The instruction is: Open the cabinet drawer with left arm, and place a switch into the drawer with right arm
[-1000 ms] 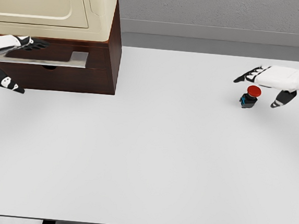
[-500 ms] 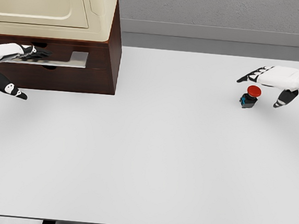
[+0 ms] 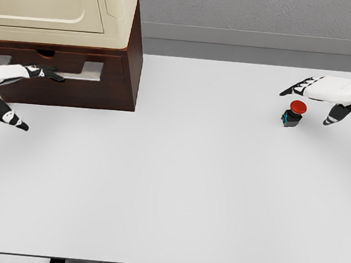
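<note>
White table (image 3: 170, 186): left robot hand (image 3: 11, 77) spread at the drawer handle (image 3: 76, 72), right robot hand (image 3: 323, 95) spread above the switch (image 3: 294, 113).

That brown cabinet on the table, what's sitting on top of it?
A cream-colored box with a paneled lid sits on the brown cabinet. Its top runs out of the picture, and what it holds is hidden.

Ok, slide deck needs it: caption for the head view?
Left hand at the cabinet drawer; right hand open above the red switch.

White table (image 3: 177, 187) filling most of the view, grey wall (image 3: 253, 12) behind its far edge
</note>
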Robot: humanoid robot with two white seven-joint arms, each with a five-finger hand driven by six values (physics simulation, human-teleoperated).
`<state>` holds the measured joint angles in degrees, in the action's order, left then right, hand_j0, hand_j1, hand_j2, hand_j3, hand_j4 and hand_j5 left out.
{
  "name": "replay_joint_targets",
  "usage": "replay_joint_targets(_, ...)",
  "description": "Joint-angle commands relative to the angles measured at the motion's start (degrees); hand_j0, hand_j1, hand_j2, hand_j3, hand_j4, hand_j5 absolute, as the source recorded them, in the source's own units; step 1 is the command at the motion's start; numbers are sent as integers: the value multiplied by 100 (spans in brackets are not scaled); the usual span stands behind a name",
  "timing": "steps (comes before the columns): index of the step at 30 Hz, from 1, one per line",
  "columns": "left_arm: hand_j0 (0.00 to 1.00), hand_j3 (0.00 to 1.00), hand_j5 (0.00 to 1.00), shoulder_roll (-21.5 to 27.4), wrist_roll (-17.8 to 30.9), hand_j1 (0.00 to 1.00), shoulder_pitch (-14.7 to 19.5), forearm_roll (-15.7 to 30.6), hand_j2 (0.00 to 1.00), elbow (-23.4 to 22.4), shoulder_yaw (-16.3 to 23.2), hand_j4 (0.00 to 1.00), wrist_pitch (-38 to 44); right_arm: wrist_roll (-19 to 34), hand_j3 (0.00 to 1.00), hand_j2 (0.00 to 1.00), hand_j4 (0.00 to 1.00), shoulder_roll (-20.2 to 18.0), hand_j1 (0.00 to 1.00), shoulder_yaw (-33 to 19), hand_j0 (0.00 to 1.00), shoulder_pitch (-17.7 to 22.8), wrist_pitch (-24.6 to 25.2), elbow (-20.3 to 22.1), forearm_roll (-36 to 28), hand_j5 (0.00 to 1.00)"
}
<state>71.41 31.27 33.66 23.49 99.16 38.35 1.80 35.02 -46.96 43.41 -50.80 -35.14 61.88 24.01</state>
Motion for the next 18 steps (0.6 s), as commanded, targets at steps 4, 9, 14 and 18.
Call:
replay_joint_targets(4,100,100,100,180,239,100,0,-231,100,50,103,100,-162,-2,100,100,100,-33,100,-8,100,0,14,8,-28,100)
replay_joint_targets(9,100,100,100,365,373,100,0,-222,100,68,208,100,-452,-2,100,100,100,-15,100,133,100,-9,14,0,-37,100)
replay_joint_targets(14,100,100,100,549,373,100,-9,-90,100,77,252,100,-663,-2,100,100,100,-15,100,124,100,-70,14,8,-28,100)
replay_joint_targets(18,100,100,100,699,373,100,-9,-37,100,68,287,100,-953,-2,100,100,100,-15,100,124,100,-79,14,0,-28,100)
